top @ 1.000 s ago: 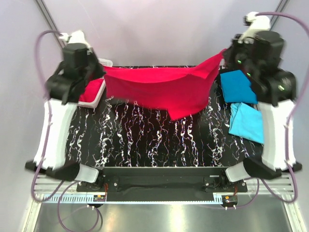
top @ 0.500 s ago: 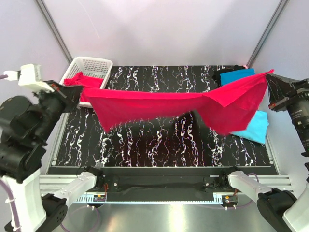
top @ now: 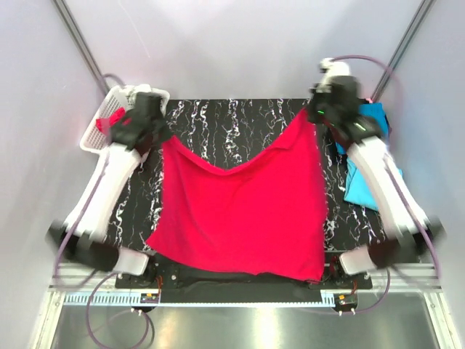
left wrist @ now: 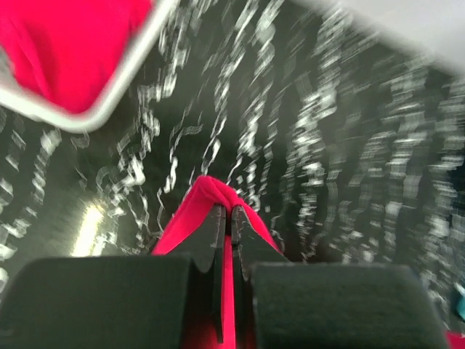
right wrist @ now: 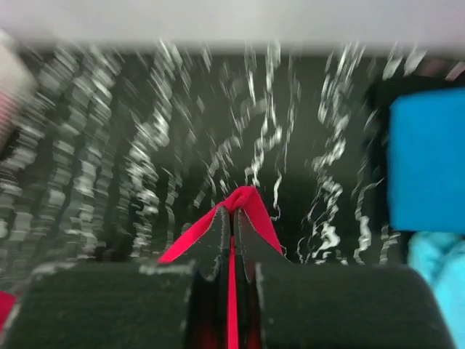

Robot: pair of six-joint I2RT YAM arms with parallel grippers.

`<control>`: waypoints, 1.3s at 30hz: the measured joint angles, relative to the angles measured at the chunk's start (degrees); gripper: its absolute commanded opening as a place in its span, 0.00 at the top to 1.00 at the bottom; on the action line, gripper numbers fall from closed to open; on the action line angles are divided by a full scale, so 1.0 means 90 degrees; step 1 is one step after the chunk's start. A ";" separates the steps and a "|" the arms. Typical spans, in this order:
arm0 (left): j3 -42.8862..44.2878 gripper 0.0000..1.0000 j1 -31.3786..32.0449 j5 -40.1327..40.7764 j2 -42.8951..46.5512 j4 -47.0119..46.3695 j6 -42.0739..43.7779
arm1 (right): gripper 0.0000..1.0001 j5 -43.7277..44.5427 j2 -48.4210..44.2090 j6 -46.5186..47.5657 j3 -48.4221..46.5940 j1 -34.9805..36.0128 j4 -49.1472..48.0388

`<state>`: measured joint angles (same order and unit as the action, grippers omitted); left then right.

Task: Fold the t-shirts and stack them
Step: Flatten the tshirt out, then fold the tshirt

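A crimson-red t-shirt (top: 243, 211) hangs spread between both arms, its lower edge reaching the table's near edge. My left gripper (top: 161, 137) is shut on its far left corner, and red cloth (left wrist: 207, 193) bunches past the fingertips. My right gripper (top: 311, 115) is shut on the far right corner, with a red fold (right wrist: 243, 198) at its tips. A teal-blue t-shirt (top: 363, 120) and a lighter sky-blue t-shirt (top: 363, 189) lie folded at the right; the teal-blue t-shirt (right wrist: 427, 160) also shows in the right wrist view. More red cloth (top: 112, 120) sits in the basket.
A white mesh basket (top: 102, 120) stands at the far left corner, and its rim (left wrist: 120, 91) shows in the left wrist view. The black marbled table (top: 240, 120) lies under the shirt. Grey walls close the back and sides.
Both arms swung from wide apart near the table's sides to the far end. The red shirt, earlier stretched in the air, now hangs down toward the near edge.
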<state>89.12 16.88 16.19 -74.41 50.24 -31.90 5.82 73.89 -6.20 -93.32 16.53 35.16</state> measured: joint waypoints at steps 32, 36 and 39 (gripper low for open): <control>0.3194 0.01 -0.1217 0.0369 -0.6535 -0.1158 -0.1362 | 0.00 -0.0789 0.7946 0.0085 -0.4716 -0.0833 0.0061; 0.2827 0.01 -0.1207 0.0158 -0.6431 -0.1443 -0.1120 | 0.00 -0.0950 0.7713 0.0073 -0.4012 -0.0780 -0.0029; 0.2358 0.01 -0.1202 0.0068 -0.5982 -0.1654 -0.0950 | 0.00 -0.0869 0.7257 0.0070 -0.3558 -0.0721 -0.0143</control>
<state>110.34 6.07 16.80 -128.25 35.35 -40.45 -2.00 139.20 -5.56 -125.34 10.04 33.87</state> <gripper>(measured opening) 0.984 0.994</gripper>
